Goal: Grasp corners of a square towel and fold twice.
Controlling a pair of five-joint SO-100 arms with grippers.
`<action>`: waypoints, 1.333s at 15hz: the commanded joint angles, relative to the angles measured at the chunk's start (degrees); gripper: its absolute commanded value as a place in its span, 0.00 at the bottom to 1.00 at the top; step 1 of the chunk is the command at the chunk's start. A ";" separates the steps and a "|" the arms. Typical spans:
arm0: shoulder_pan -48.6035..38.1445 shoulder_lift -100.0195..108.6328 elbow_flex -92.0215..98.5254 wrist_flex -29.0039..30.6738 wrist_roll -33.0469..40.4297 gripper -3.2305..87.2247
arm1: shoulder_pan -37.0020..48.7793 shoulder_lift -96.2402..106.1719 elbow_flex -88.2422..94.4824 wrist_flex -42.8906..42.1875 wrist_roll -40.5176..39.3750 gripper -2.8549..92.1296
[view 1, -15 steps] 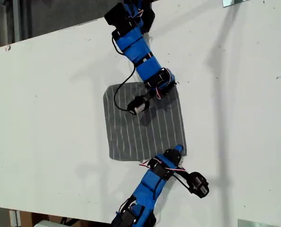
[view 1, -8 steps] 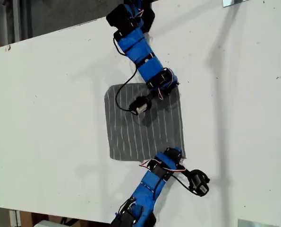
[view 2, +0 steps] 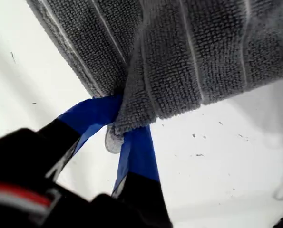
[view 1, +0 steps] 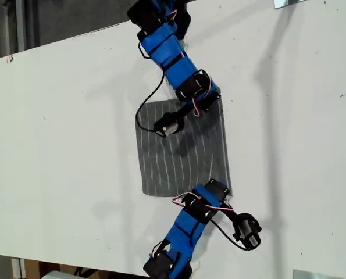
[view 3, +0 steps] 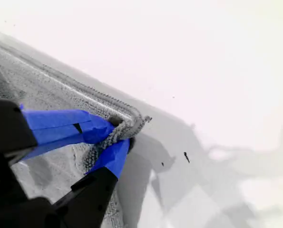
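The towel (view 1: pixel 181 154) lies spread on the white tabletop (view 1: pixel 62 116), its white stripes running from its far edge to its near edge in the exterior view. In that view two blue arms meet it. One arm (view 1: pixel 173 58) reaches in from beyond the towel's far edge. The other arm (view 1: pixel 187 224) comes from below its near edge. Each ends at one of the two corners on the towel's right side in the exterior view. The wrist views do not settle which arm is which.

The first pincer (view 2: pixel 122 121) is closed on a corner (view 2: pixel 113 137) of the towel. Its blue fingers (view 2: pixel 91 114) are pressed together on bunched cloth, and the tip of the corner pokes out between them. The rest of the towel rises away in a soft fold.

The second pincer (view 3: pixel 116 135) is likewise clamped on another corner (view 3: pixel 141 121). The hem is pinched and puckered between its blue fingertips (view 3: pixel 96 130), just above the tabletop, and the towel's held edge is lifted behind them.
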 commanded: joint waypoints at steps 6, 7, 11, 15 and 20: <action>-22.24 32.96 17.49 7.38 12.83 0.03 | 24.17 20.65 5.19 3.52 -14.15 0.03; -26.98 36.21 22.76 6.24 14.59 0.03 | 28.83 20.21 5.27 3.25 -17.23 0.03; -44.12 40.08 41.13 -1.58 21.97 0.03 | 43.42 13.71 6.06 -0.70 -26.63 0.03; -49.57 39.46 50.98 -8.79 23.99 0.03 | 47.02 3.34 5.36 -3.34 -29.27 0.03; -40.61 42.71 47.55 -2.99 20.74 0.03 | 40.87 10.81 5.89 3.52 -26.37 0.03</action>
